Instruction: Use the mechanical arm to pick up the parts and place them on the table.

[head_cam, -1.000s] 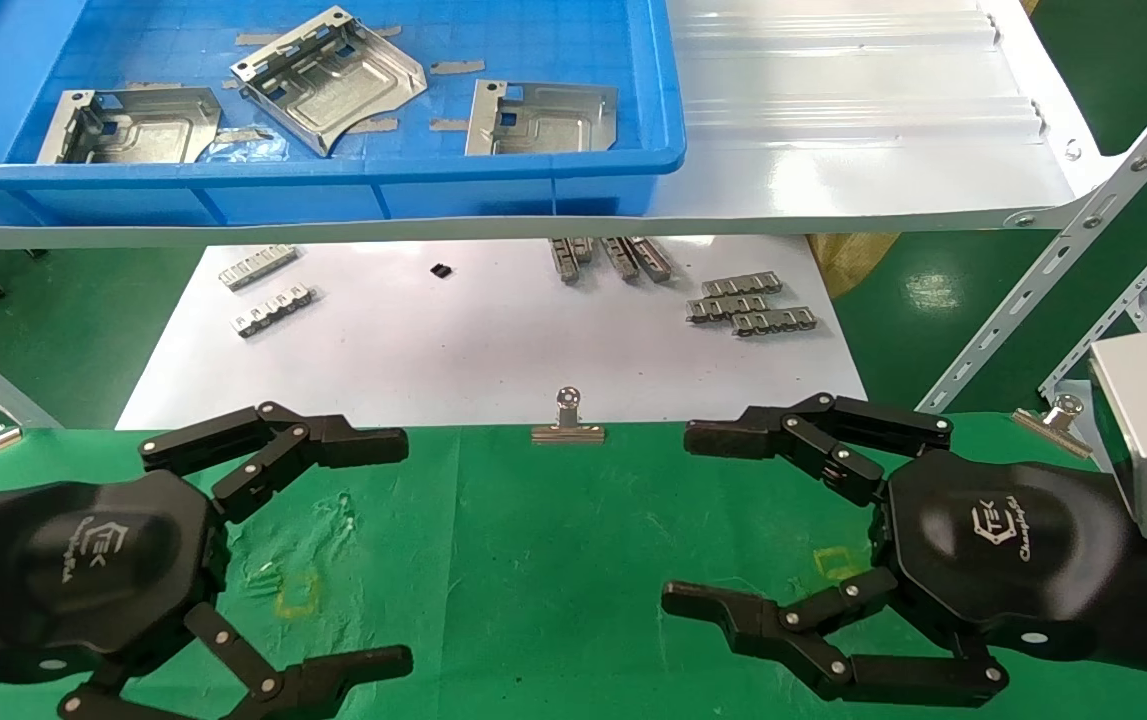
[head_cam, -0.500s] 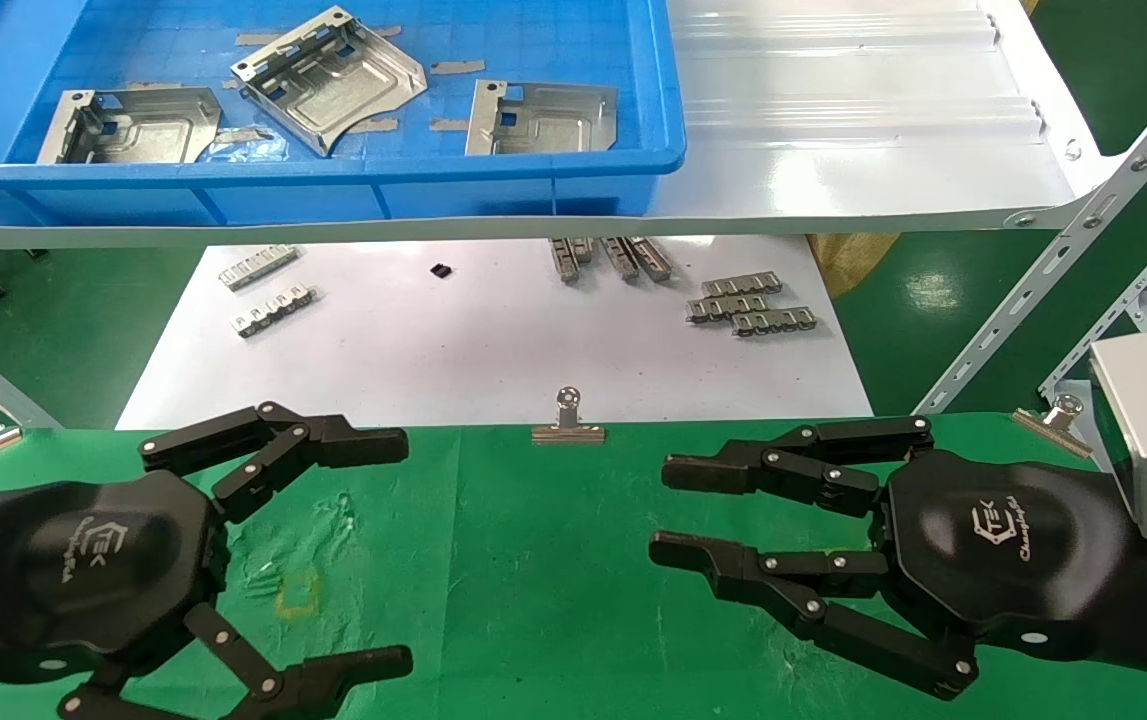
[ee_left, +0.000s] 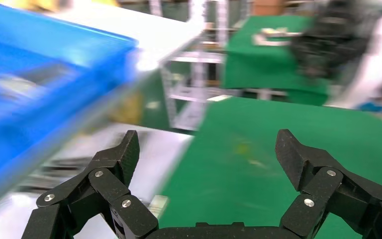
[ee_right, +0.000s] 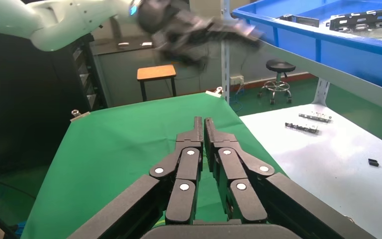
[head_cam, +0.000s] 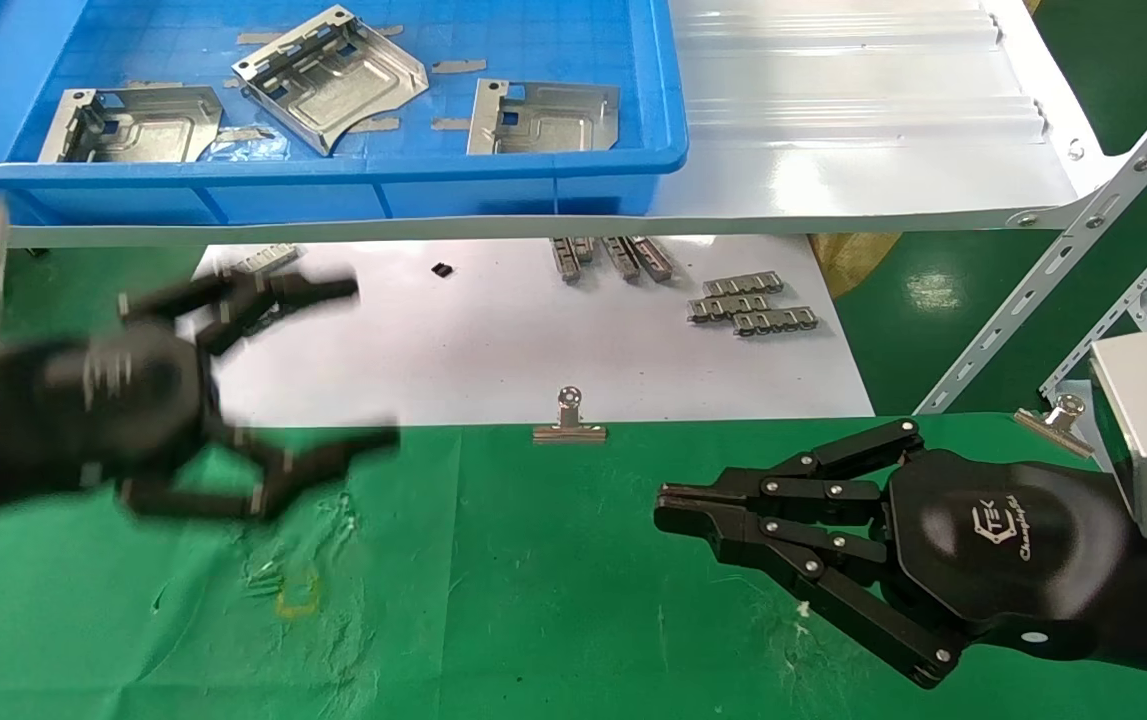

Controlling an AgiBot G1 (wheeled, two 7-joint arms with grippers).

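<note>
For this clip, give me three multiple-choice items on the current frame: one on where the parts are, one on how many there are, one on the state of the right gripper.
1. Where do the parts lie?
A. in the blue bin
B. on the green cloth
C. on the white sheet

2. How many parts show in the bin?
A. one
B. three
C. five

3. How is the right gripper?
A. open wide
B. shut on a part
C. shut, holding nothing

Answers:
1 A: the parts rest inside the blue bin on the white shelf.
2 B: three silvery plates lie there side by side.
3 C: the right gripper hangs over the table with fingers pressed together, nothing between them; the left gripper is open, raised toward the bin.
</note>
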